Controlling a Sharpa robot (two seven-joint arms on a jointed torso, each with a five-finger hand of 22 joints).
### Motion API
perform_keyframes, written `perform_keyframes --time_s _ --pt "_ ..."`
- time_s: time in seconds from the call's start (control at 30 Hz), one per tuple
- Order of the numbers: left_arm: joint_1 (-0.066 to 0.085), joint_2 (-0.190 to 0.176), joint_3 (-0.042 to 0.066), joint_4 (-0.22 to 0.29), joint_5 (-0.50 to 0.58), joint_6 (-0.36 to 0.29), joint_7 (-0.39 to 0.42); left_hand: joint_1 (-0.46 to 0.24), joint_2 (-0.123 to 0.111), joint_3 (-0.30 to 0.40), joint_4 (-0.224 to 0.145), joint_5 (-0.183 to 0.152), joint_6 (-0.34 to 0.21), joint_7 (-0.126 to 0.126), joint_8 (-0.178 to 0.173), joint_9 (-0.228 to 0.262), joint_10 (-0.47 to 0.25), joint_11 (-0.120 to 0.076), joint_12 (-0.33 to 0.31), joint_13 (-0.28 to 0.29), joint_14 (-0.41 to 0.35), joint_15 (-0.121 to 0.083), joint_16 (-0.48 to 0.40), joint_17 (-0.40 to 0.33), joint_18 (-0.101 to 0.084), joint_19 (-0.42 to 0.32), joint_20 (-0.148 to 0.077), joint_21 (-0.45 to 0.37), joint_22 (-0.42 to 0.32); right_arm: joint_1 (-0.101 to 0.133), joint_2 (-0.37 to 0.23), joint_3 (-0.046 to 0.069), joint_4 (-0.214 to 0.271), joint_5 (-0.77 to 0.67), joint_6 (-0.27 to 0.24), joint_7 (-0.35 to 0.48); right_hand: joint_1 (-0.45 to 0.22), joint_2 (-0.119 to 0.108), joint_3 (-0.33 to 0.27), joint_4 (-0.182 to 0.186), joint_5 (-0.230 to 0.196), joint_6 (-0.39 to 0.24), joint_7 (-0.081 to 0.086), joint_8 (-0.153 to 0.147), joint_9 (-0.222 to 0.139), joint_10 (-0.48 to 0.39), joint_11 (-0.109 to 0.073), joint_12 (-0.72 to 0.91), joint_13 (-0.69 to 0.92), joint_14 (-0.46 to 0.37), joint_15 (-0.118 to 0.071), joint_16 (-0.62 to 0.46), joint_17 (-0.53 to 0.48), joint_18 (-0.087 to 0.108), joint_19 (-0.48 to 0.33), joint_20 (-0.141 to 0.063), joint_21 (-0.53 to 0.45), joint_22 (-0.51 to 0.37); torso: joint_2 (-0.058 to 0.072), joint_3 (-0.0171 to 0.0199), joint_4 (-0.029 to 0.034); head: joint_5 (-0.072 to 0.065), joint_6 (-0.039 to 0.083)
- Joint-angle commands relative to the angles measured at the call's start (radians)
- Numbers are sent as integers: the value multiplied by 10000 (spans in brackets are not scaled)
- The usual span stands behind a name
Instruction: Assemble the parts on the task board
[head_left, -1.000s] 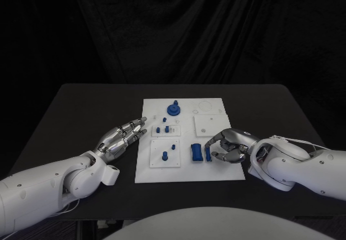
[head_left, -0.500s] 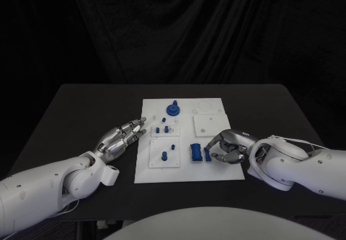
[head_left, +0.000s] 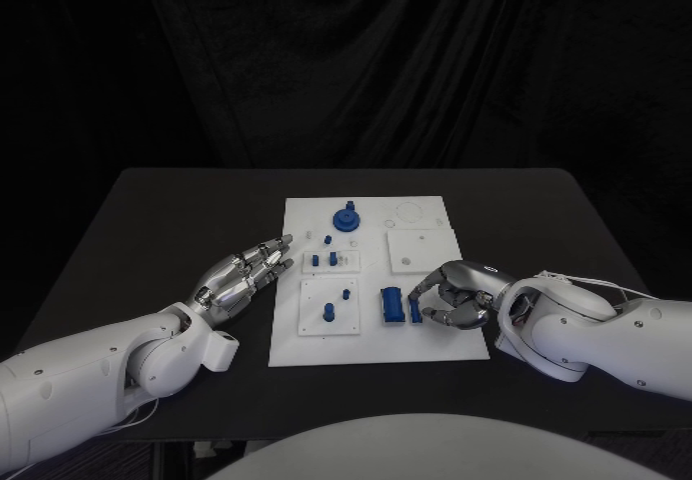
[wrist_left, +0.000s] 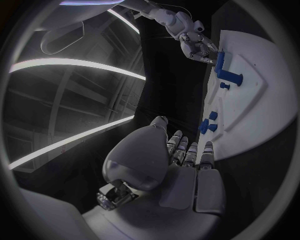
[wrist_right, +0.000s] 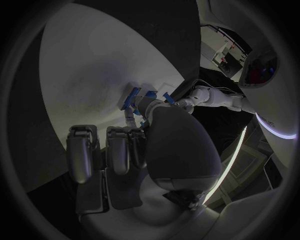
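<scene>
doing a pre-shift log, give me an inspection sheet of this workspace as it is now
surface: black table, task board lying in its middle.
job's things: blue parts on the board; a round one at the far end, pegs mid-board, a blue block near the right hand.
clutter: nothing seen.
hands: left hand flat beside the board's left edge, holding nothing; right hand curled over the board at a narrow blue piece, grip cannot be told.
cables: thin white cable on the right arm.
surroundings: dark curtain behind.
</scene>
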Motion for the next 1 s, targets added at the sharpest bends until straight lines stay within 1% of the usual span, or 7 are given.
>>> perform_keyframes --time_s 0.03,0.33,0.47,0.6,0.73,0.83,1.0 --pt "-19 26 7 17 -4 120 132 -49 -23 38 47 -8 49 30 48 9 -11 88 42 11 -11 88 -5 -9 58 -20 71 33 10 -23 -29 -1 10 -60 -186 -21 -160 6 9 32 -109 -89 -33 -35 -35 1040 -92 26 2627 1056 -82 29 2635 7 875 -95 -48 2518 6 7 6 -20 -1" --pt "-17 -240 10 364 -4 -347 317 42 -100 96 -58 263 179 61 99 25 23 116 144 24 -35 -9 -20 -20 82 -23 2 30 7 75 -382 9 305 215 -2382 1425 -369 64 -254 371 -836 678 221 400 20 1040 59 26 2627 1056 -6 29 2635 43 791 -88 -177 2467 6 5 -15 25 -1" --pt "34 -402 11 571 -4 -544 389 75 -162 105 -108 366 268 71 132 34 59 111 207 31 -48 -97 -30 -27 96 -7 -77 41 16 335 -376 12 213 1494 -3687 2762 -792 247 -742 984 -994 1723 356 914 287 745 421 -247 2348 159 344 -1178 150 664 -889 261 -2706 1451 2 2 -4 65 -1" --pt "163 -483 12 666 -4 -671 474 93 -212 130 -143 451 260 -5 120 22 57 -42 166 19 -58 -351 -37 -32 -26 56 -481 83 47 605 -228 14 -145 3605 -4446 4429 -1766 764 -1449 986 -590 2057 487 964 410 -3524 632 -4712 -1548 -3070 646 -5741 -5603 1719 -4487 528 -8795 -1294 -16 2 -16 153 -1" --pt "412 -521 12 743 -4 -809 610 81 -231 133 -137 451 26 -89 13 -13 9 -167 26 1 -58 -528 -37 -32 -195 28 -817 63 29 746 -93 14 -486 5529 -4343 5681 -1814 948 -1960 1055 -141 1607 1105 627 328 -6644 1475 -9370 -5541 -5584 1656 -9567 -8133 1498 -6070 1385 -11937 -3477 -50 15 -21 194 -1" --pt "617 -525 12 781 -4 -964 692 66 -267 108 -129 477 -499 -315 -209 -80 -61 -387 -187 -24 -58 -689 -37 -32 -302 -23 -1064 28 0 792 26 14 -747 6560 -3946 6164 -1601 1029 -2292 1035 -7 830 1061 210 128 -8018 2202 -10819 -7023 -7757 2462 -11403 -9400 1195 -7779 1851 -13717 -4699 -98 26 -37 226 -1" --pt "881 -451 12 780 -4 -1217 948 2 -273 21 -28 431 -1614 -1673 -616 -212 -185 -581 -587 -66 -58 -847 -37 -32 -294 -84 -1212 -15 -35 752 377 11 -1356 7916 -2659 6787 -1549 1163 -3075 1078 788 -1012 982 53 -372 -10426 1583 -12344 -8869 -11395 1999 -13785 -11356 1213 -12265 1798 -15093 -8738 -292 71 -116 346 -1"
